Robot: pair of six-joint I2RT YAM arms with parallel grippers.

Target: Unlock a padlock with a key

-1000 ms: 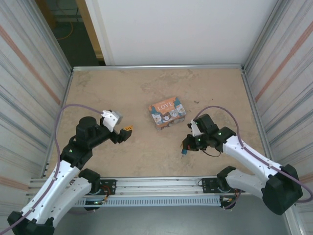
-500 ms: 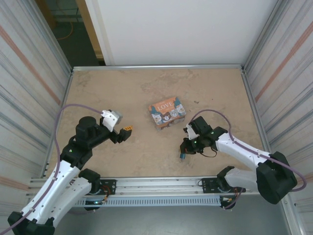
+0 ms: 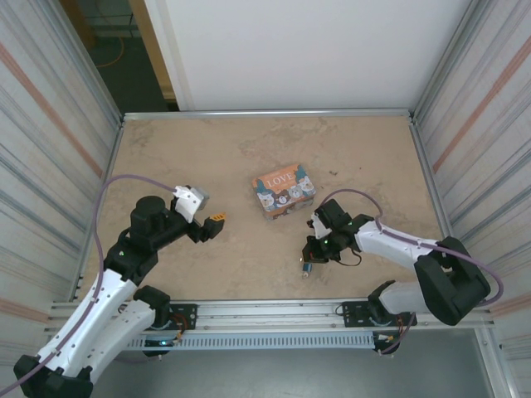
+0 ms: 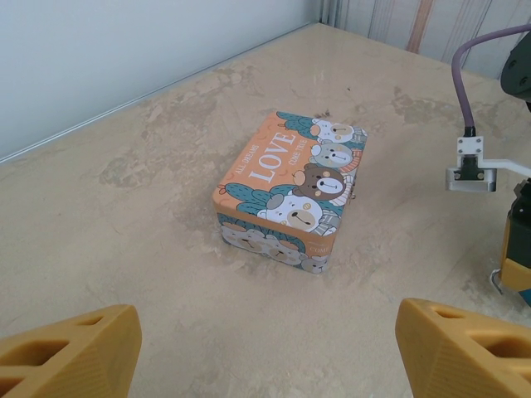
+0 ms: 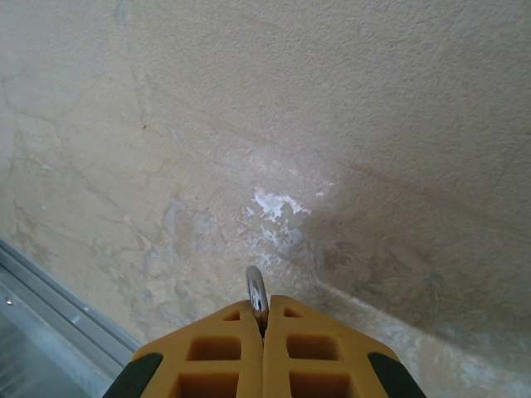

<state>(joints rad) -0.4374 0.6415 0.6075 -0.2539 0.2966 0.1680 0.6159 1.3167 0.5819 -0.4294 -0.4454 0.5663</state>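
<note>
1. The right jaws are clenched on a thin silvery loop [image 5: 257,292] that pokes out between their tips. I take it for the padlock's shackle, though I can't be sure.
2. From above, the padlock [image 3: 306,268] is a tiny blue thing right at the tips of the right jaws. It is near the front edge of the counter [image 3: 207,157], nearer to me than the picture box [image 4: 286,186] and apart from it. I can't tell whether it rests on the counter or hangs just above it.
3. The left jaws are spread wide with nothing between them, off to the left and facing the box.
4. I can't pick out a key anywhere.
5. My read is that this is early. At best the lock is secured, and it is too small for me to tell whether it is locked. Getting the key, seating it, turning it and freeing the shackle all remain.
</note>
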